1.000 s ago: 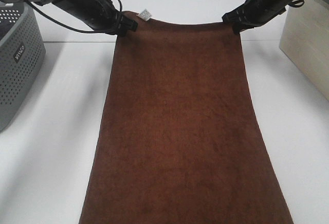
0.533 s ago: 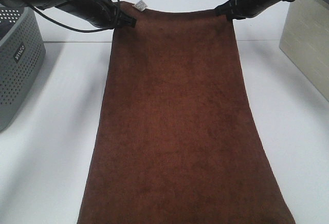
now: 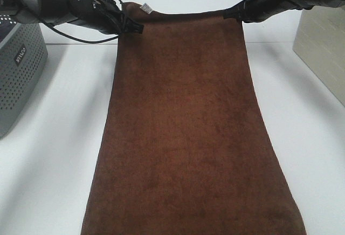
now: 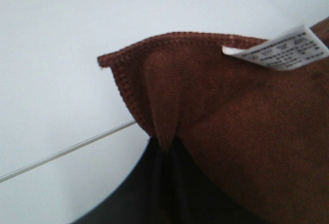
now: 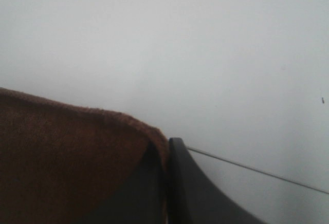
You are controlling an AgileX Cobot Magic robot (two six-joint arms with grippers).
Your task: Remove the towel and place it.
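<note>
Exterior high: towel [image 3: 183,127] top edge higher, tauter.

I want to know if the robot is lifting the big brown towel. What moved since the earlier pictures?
Both grippers carried the towel's top edge a little higher and farther back. The left gripper and the right gripper rose toward the top of the high view, and the white tag went up with them. Each gripper stayed shut on its own top corner. The grey basket and the beige box did not move.
</note>
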